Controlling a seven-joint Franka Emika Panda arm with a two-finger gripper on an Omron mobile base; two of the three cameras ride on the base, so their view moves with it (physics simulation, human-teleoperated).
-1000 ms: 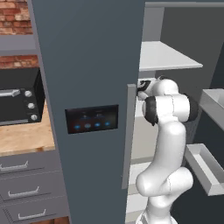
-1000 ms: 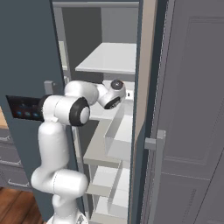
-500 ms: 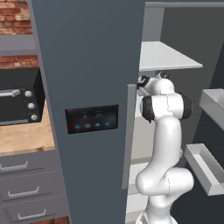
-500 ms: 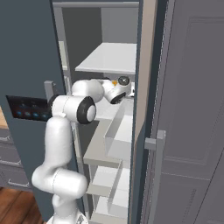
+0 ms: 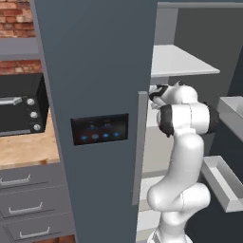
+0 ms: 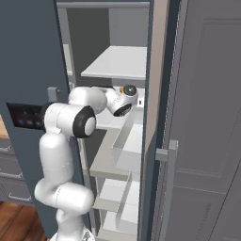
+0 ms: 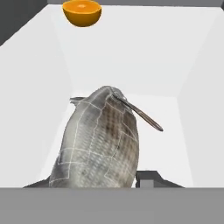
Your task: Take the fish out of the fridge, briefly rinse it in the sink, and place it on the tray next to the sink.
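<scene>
Item: grey-brown scaled fish [image 7: 98, 144], plump oval body, one thin fin or spine jutting from its upper flank. Location: inside the tall slate-blue-grey fridge [image 5: 95, 71], on a pale white shelf [image 7: 144, 57], lying between my two dark finger tips.

Gripper [image 7: 98, 181]: my right tip shows just beside the fish's lower right flank; the left tip shows beside the lower left flank. The jaws stand narrowed around the body, though I cannot tell whether they pinch it yet.

Handling, as I judge it: fairly light, firm along the thick middle, tapering and softer toward the tail; the scaled skin is probably slippery. Best hold is across the broad mid-body, clear of the thin fin, which may bend or snag.

Neighbour: half orange [image 7: 82, 12], cut face up, at the shelf's far left corner, well apart from the fish.

Edges and room: white walls close along both side edges of the shelf, and the back wall is far behind. Another pale shelf [image 6: 117, 63] lies overhead, so lift room is modest. The open front edge is the exit; the closed left door's grey handle [image 5: 140, 147] stands just beside my forearm.
</scene>
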